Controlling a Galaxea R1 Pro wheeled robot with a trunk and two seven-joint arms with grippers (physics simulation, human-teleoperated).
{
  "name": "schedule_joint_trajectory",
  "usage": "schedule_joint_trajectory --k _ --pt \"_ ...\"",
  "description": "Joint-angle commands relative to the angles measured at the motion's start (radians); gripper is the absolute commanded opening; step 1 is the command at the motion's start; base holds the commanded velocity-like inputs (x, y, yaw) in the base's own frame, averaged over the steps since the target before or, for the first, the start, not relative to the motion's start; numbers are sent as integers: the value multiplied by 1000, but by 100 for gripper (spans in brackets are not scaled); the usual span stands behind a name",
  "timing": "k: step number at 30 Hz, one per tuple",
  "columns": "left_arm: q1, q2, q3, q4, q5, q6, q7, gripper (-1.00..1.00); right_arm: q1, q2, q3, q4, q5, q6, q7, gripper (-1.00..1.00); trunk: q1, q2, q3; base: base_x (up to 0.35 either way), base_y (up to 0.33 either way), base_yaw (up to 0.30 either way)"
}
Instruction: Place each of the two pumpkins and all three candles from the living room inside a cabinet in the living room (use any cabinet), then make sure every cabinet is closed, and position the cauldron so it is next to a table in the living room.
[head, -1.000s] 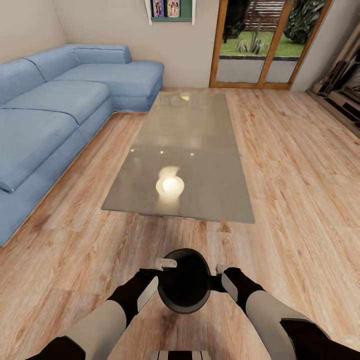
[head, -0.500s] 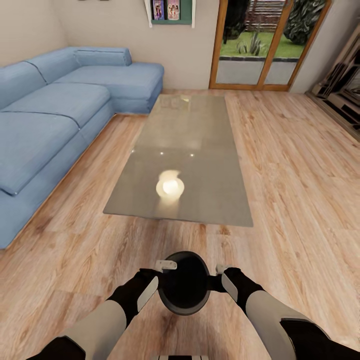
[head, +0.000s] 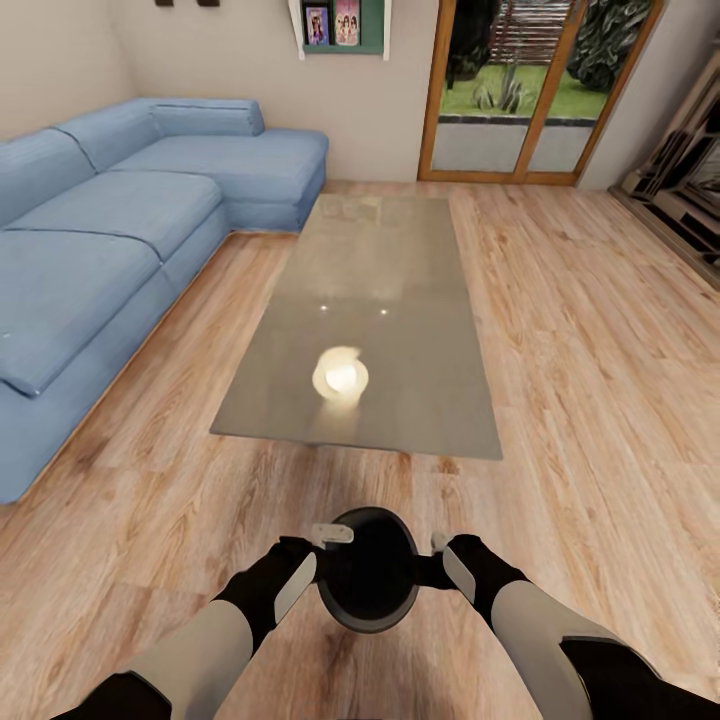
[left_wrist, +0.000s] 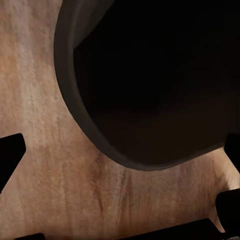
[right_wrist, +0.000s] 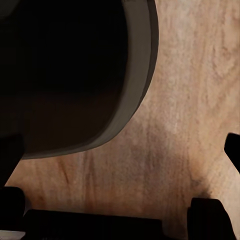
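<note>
The black cauldron (head: 368, 570) hangs low over the wood floor, mouth up, wedged between my two hands. My left gripper (head: 313, 560) presses its left side and my right gripper (head: 450, 558) its right side. Both are open, with their fingers spread along the pot's wall. In the left wrist view the cauldron (left_wrist: 150, 75) bulges between widely parted fingers (left_wrist: 10, 152). The right wrist view shows the cauldron (right_wrist: 60, 75) the same way. The low glossy table (head: 370, 280) lies straight ahead, its near edge a short stretch of floor beyond the pot.
A blue corner sofa (head: 120, 230) runs along the left. Glass garden doors (head: 520, 90) stand at the back, a wall shelf (head: 340, 22) beside them. A dark shelving unit (head: 690, 180) lines the far right. Open wood floor (head: 600, 350) lies right of the table.
The whole view has shifted slightly, so the camera has moved a little. The cauldron and both arms keep the same pose between them.
</note>
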Motion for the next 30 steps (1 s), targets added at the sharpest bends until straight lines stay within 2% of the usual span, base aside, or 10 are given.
schedule_joint_trajectory --k 1,8,17,23,28,30 --pt "0 0 -3 -1 10 7 8 100 0 0 -8 -2 -1 6 0 100 -4 7 3 0 0 0" --pt "0 0 -3 -1 10 27 4 100 0 1 -8 -2 -1 13 -1 100 -31 56 25 0 0 0" --pt "0 0 0 2 10 49 3 100 0 1 -8 -2 -1 64 4 100 -65 119 53 0 0 0" --pt "0 0 4 38 12 50 1 100 0 2 -6 -2 -1 71 1 100 -88 161 72 0 0 0" --pt "0 1 38 46 12 52 -2 100 0 11 -3 3 0 73 2 100 -108 196 87 0 0 0" --pt "0 1 44 48 11 52 -2 100 0 23 -2 7 0 72 3 100 -115 210 93 0 0 0"
